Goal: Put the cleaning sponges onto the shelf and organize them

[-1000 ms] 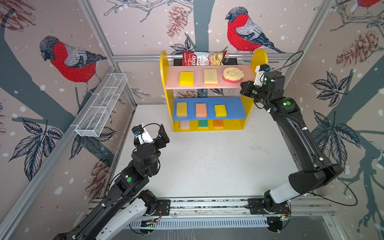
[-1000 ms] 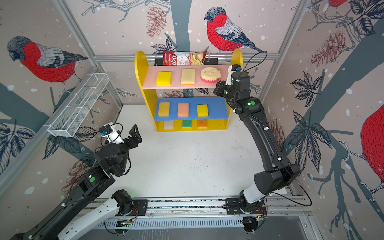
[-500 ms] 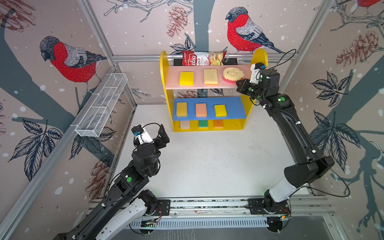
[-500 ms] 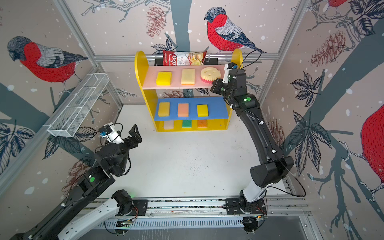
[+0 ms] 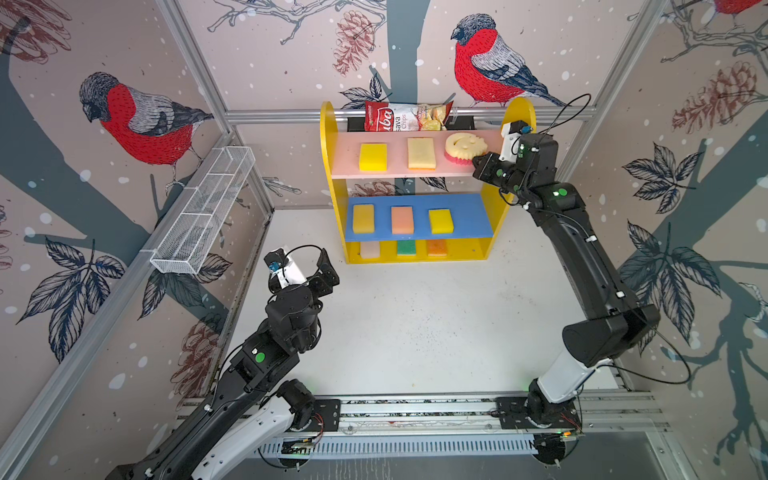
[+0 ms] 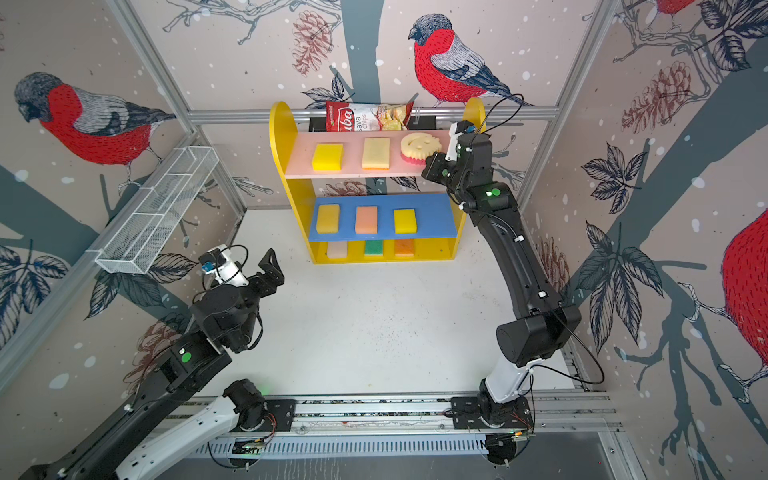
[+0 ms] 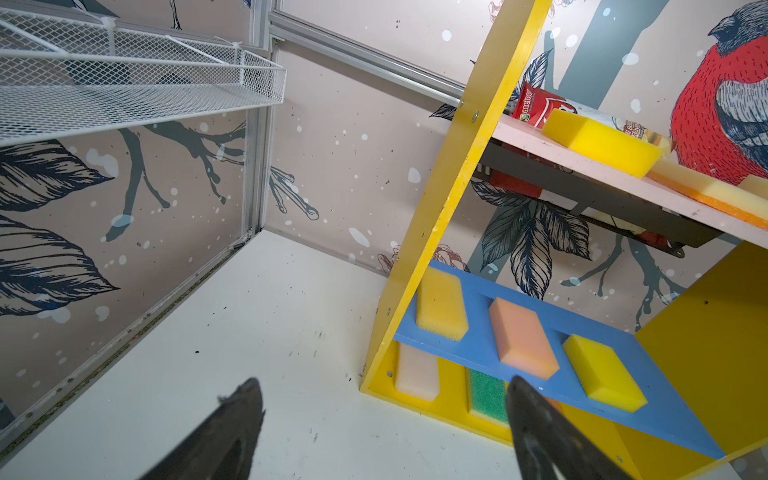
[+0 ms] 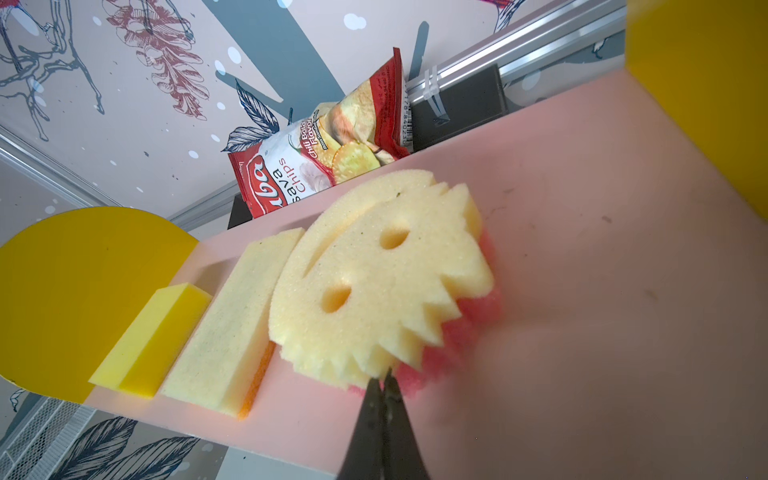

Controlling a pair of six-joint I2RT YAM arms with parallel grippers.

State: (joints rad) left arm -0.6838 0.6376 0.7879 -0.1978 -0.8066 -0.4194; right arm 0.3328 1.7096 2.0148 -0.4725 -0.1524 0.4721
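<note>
The shelf point(image 5: 328, 166) stands at the back and holds the cleaning sponges, three to a level. The pink upper board carries a yellow block point(image 5: 372, 156), a cream block point(image 5: 421, 153) and the round smiley sponge point(image 8: 374, 274). My right gripper point(image 8: 381, 374) is shut with nothing between its fingers, and its tips touch the smiley sponge's toothed rim. Three blocks point(image 5: 402, 220) lie on the blue board, and cream, green point(image 5: 406, 247) and orange blocks lie on the base. My left gripper point(image 7: 382, 384) hovers open and empty over the table, in front of the shelf's left side.
A red-and-white chips bag point(image 5: 405, 117) sits behind the upper board. A long white wire-mesh rack point(image 5: 203, 212) hangs on the left wall. The shelf's right yellow side point(image 5: 519, 112) stands close beside my right wrist.
My right gripper, still shut, has moved from beside the shelf's right side in over the upper board to the smiley sponge's rim. The left arm has not moved.
</note>
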